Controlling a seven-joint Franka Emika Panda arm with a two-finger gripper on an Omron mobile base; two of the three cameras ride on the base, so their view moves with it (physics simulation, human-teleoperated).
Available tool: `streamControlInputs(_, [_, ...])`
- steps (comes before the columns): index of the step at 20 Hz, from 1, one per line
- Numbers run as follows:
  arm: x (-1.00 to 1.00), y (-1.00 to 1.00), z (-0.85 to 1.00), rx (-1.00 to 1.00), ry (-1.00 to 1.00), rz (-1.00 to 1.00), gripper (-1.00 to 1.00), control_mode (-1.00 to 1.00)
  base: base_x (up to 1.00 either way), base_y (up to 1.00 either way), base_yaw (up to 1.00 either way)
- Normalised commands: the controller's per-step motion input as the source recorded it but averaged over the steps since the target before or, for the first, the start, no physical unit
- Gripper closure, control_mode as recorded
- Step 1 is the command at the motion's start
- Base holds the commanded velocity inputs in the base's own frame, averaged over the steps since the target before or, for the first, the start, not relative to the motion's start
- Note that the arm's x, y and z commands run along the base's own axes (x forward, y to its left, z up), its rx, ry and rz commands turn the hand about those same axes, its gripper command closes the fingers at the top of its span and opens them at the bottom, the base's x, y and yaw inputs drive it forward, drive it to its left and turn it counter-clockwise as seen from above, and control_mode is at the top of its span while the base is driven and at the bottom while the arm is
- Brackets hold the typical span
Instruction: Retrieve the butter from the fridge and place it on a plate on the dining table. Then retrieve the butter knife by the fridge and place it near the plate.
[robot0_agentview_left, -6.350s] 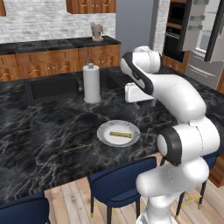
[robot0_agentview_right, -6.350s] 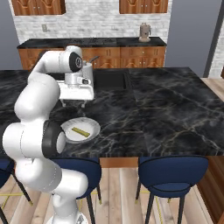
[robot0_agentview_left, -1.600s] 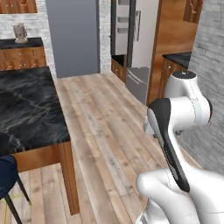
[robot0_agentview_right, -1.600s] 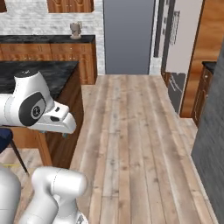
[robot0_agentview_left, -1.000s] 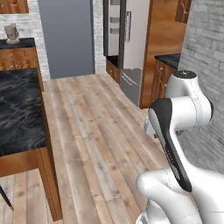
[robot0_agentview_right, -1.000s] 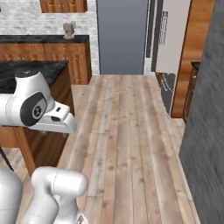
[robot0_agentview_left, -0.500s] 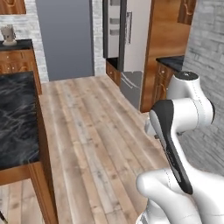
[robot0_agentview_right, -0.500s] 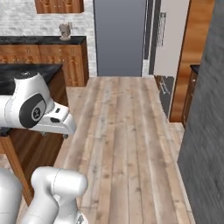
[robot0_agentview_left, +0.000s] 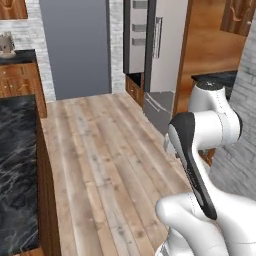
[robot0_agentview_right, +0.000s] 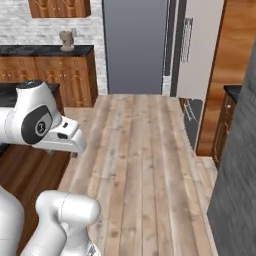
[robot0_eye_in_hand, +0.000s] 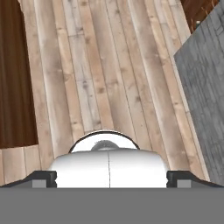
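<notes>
A white robot arm is riding folded and tucked on its driving base, facing down a corridor of pale wood-plank floor (robot0_agentview_left: 100, 150) toward the fridge (robot0_agentview_left: 165, 65), a tall light-grey French-door unit with a slim vertical bar handle, standing closed on the right between warm brown wooden panels. To the left, the corner of the dining table (robot0_agentview_left: 17, 165) is showing its glossy black, white-veined marble top over brown wooden sides. Beyond it, a wall counter (robot0_agentview_right: 47, 50) with wooden cabinets is carrying a small grey ornament against a pale brick wall. In the hand view, the gripper (robot0_eye_in_hand: 108, 177) is pointing down at the floorboards; its two dark fingertips (robot0_eye_in_hand: 41, 177) are sitting at opposite edges of the frame, so it is standing wide open and holding nothing. The butter knife is lying somewhere by the fridge, too far off or hidden to make out. As a judgement, a butter knife will be light, rigid, thin and slippery, lying flat, so pinching across the handle near its balance point looks safest.
</notes>
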Motion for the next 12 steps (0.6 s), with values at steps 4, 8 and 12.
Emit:
streamControlInputs(4, [0.0,0.0,0.0,0.0,0.0,0.0,-1.0,1.0,0.55,-0.57,0.03])
streamControlInputs(8, [0.0,0.0,0.0,0.0,0.0,0.0,-1.0,1.0,0.49,-0.25,-0.09])
streamControlInputs(12, [0.0,0.0,0.0,0.0,0.0,0.0,-1.0,1.0,0.92,0.0,-0.12])
